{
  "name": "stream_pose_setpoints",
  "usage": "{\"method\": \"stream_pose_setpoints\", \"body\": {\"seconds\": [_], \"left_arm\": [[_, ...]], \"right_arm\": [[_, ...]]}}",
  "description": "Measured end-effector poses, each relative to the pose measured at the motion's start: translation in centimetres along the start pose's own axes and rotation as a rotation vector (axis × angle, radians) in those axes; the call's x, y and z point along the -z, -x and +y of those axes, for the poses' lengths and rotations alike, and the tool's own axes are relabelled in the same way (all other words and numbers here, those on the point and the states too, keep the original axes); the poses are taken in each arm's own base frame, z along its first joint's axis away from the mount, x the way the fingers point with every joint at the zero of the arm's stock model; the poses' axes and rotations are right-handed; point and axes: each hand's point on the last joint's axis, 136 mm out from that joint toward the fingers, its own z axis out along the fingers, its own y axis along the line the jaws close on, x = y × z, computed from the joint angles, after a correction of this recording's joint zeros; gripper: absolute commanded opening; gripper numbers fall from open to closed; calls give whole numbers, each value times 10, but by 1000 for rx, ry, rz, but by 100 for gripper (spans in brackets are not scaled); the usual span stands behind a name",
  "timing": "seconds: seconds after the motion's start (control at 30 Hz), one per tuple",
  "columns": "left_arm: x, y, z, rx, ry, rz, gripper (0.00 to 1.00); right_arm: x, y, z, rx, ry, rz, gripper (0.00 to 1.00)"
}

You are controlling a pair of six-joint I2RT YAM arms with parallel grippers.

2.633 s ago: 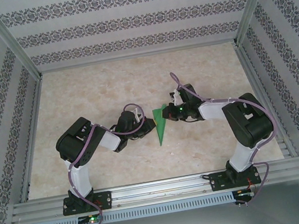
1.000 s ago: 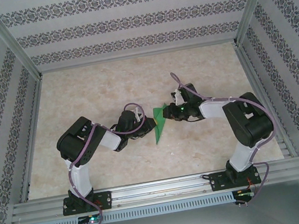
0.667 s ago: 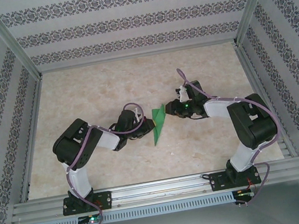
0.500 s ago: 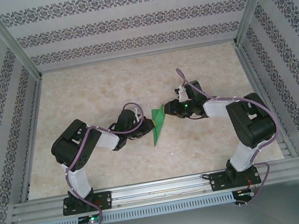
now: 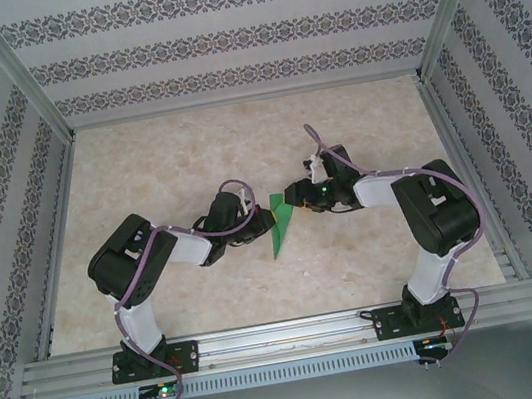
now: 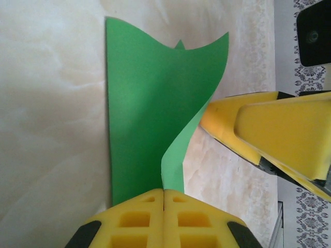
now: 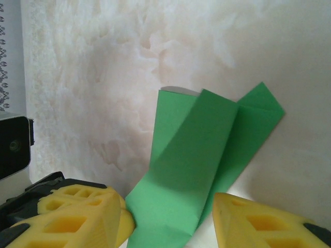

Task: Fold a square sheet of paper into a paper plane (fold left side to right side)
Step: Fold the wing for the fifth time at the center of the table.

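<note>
Where the green paper plane [image 5: 280, 226] rests on the marbled table [image 5: 158, 156], the left gripper [image 6: 164, 192] is clamped shut on one edge. The right gripper [image 7: 170, 204] stands with jaws apart around the other side, one finger brushing a curled flap.

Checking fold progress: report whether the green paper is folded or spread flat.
Folded: the paper shows overlapping creased layers and narrows to a point; one flap curls up.
</note>
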Motion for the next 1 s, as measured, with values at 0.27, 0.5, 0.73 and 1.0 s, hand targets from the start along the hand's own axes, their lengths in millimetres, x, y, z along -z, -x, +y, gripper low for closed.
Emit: {"method": "stream_pose_setpoints", "body": {"seconds": [0.27,0.5,0.73,1.0], "left_arm": [[0,1,-1,0,-1,0,0],[0,1,-1,-1,-1,-1,0],[0,1,-2,-1,-3,-2,0],[0,2,-2,-1,-2,-2,0]], "right_arm": [[-8,1,-4,-4,-6,12,52],[-12,6,0,5,-1,9,52],[-17,6,-2,2,-15,18,53],[-20,6,-4,4,-65,35,53]]}}
